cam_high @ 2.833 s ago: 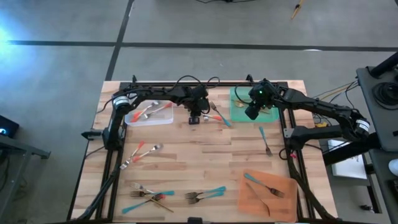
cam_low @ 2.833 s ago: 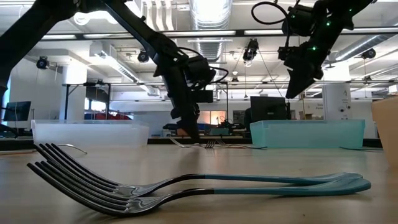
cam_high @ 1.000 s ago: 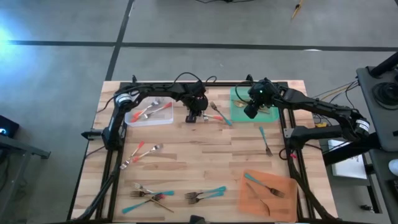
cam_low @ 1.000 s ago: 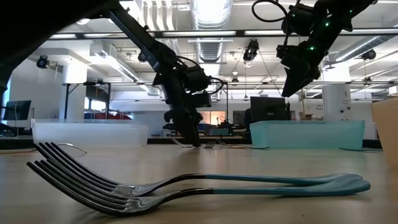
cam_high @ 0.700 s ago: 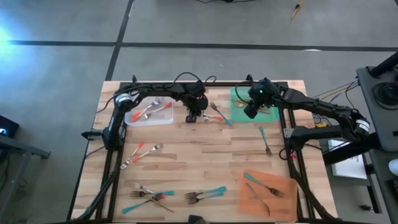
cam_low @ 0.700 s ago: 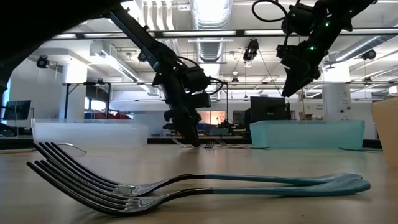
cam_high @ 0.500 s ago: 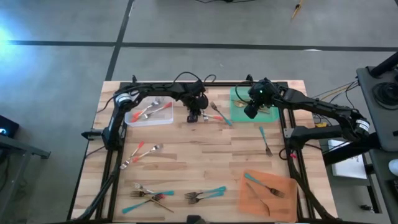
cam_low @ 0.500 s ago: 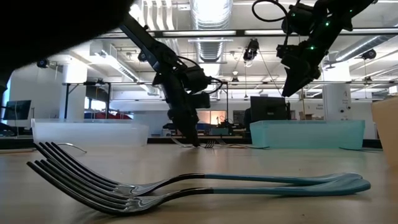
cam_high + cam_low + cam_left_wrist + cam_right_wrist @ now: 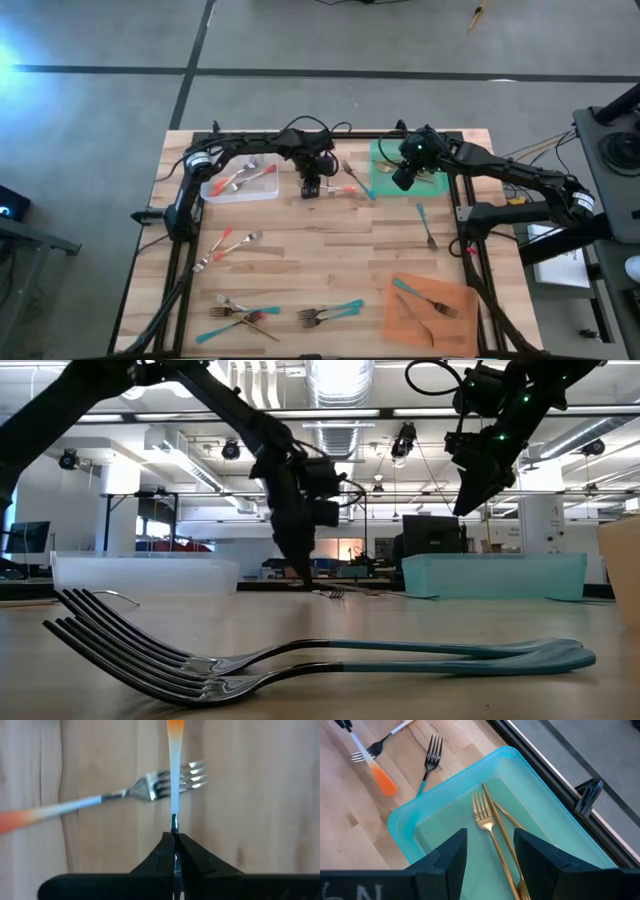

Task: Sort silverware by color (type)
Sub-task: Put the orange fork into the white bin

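The left gripper (image 9: 174, 851) stood over the far middle of the table (image 9: 320, 250), just right of the clear tray (image 9: 241, 181). Its fingers were pinched tight on the metal neck of a red-handled utensil (image 9: 174, 775), whose pale shaft ran out ahead of the fingertips to an orange-red end. In the low view that gripper (image 9: 303, 575) pointed down with its tip just above the tabletop. A second red-handled fork (image 9: 120, 797) lay flat on the wood beneath, its tines crossing under the held handle.

The right gripper (image 9: 487, 852) hung above the green tray (image 9: 445, 815) at the far right, its fingers partly open and holding nothing. Two gold forks (image 9: 492, 835) lay inside that tray. A teal-handled fork (image 9: 431, 757) lay on the wood just outside the tray's left wall.

Other silverware was spread over the table. Several pieces lay in the clear tray. Red-handled pieces (image 9: 228, 245) lay at the left middle. A mixed cluster (image 9: 240, 318) sat at the near left. Teal-handled forks (image 9: 330, 313) lay at the near middle. A single teal fork (image 9: 426, 226) lay at the right. Further pieces lay on the orange tray (image 9: 405, 320) at the near right.
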